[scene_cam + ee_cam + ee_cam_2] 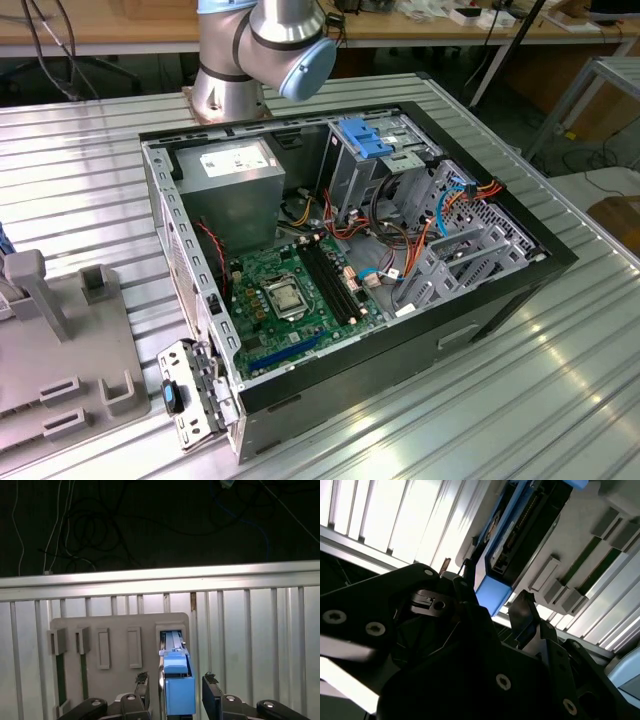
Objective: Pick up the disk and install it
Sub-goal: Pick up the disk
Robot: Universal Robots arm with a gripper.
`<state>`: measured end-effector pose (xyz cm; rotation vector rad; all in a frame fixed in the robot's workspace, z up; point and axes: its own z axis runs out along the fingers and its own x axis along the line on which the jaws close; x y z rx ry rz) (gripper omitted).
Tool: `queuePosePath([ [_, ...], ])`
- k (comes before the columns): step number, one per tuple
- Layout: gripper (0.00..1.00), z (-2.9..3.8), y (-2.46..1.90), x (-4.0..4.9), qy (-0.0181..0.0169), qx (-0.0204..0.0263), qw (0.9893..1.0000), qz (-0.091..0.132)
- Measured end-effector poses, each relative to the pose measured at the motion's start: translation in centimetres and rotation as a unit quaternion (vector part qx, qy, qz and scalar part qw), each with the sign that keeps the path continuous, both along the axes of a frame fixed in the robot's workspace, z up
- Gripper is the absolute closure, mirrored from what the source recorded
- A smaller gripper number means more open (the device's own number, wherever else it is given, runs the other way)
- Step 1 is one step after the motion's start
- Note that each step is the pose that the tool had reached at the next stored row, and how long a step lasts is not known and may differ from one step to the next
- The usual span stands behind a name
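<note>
On the grey holder plate (pixel 120 630), in the slot at the corner closest to the table (pixel 250 630) edge, the disk (pixel 177 695) stands on its long edge, with blue rails outside and the dark body between. The gripper (pixel 176 677) straddles it in the first wrist view, with fingers (pixel 210 692) one on each side and a sliver of gap on both. It is part open and holds nothing, and I judge no contact yet. The second wrist view agrees: the disk (pixel 520 535) is seated in the plate with its blue end toward the camera, and one finger (pixel 524 614) is just beside it, not pressing. In the exterior view the plate (pixel 60 350) lies at the exterior view's left on the ribbed table (pixel 520 400), well apart from the open computer case (pixel 350 250) in the middle. The arm base (pixel 250 60) stands behind the case near the table's far edge. Progress, as a judgement — very early. The gripper is lined up over the disk, but the grasp is not closed, the disk is not lifted out of its slot, and nothing has been carried to the case. The drive cage (pixel 455 255), at the case's end toward the exterior view's right, is partly hidden by cables — the install is wholly undone.
</note>
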<state>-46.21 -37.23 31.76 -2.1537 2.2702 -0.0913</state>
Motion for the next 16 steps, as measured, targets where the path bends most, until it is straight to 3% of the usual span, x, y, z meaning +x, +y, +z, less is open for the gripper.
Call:
queuePosePath([
  [5,0.46,-0.69,0.03,-0.03,0.005,0.0,1.0,0.0],
  [16,0.46,-0.74,0.03,-0.02,0.0051,0.0,1.0,-0.001],
])
